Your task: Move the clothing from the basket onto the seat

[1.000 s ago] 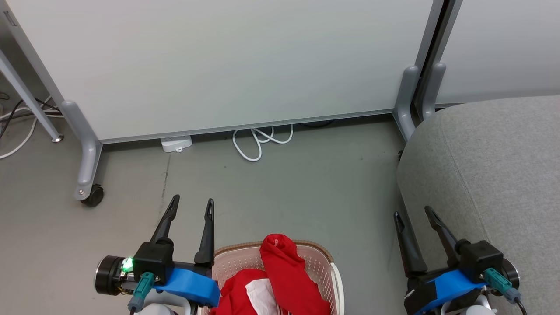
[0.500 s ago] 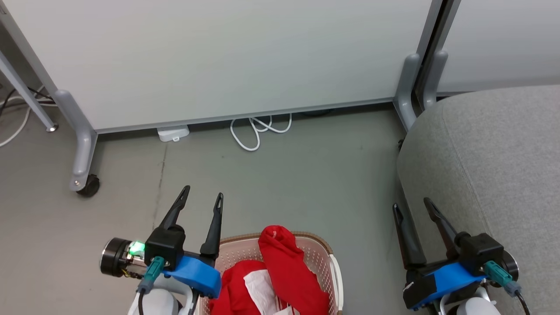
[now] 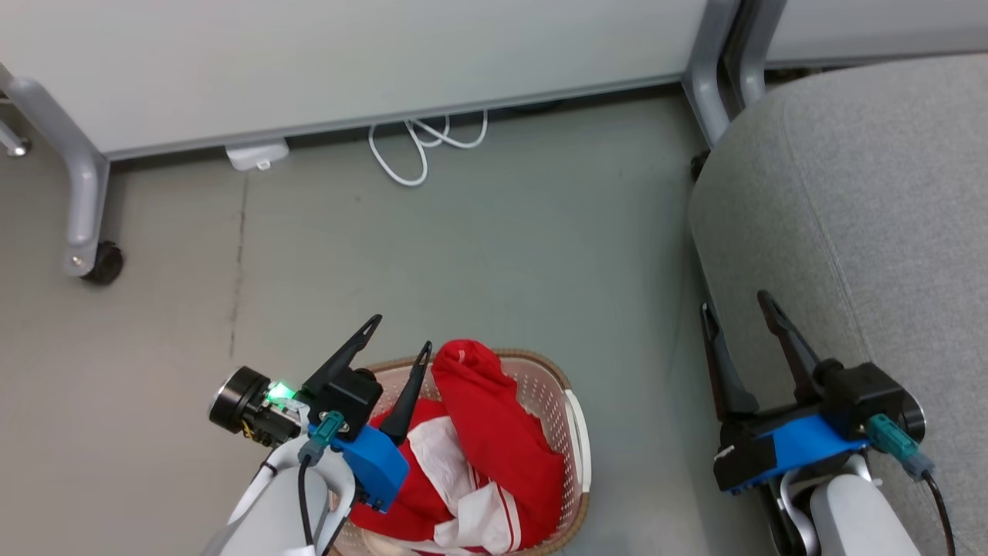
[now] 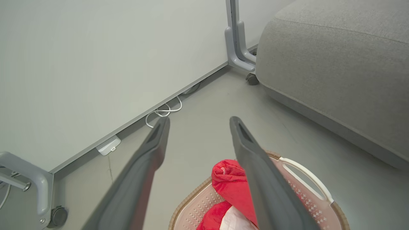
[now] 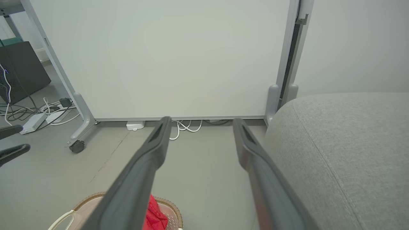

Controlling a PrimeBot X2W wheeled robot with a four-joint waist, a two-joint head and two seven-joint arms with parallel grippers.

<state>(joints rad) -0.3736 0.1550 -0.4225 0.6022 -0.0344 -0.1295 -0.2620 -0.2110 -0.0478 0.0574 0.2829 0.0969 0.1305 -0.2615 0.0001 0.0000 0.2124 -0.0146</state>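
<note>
Down at the lower middle of the head view, the basket point(image 3: 552, 394) stood on the grey floor point(image 3: 502, 255) with the clothing point(image 3: 494, 440) heaped inside it, one red fold rising above the brown rim. The left gripper point(image 3: 402, 330) hung over the basket's left edge, its fingers spread wide and holding nothing. Its inner finger lay over the red fabric, though whether it touched could not be told. The right gripper point(image 3: 733, 300) sat well apart from the basket, at the near left edge of the seat point(image 3: 872, 193), its fingers likewise wide with nothing between them. The seat lay to the basket's right, a strip of floor between them. A pale partition panel point(image 3: 347, 54) stood beyond, a white cable point(image 3: 409, 150) looped at its foot
</note>
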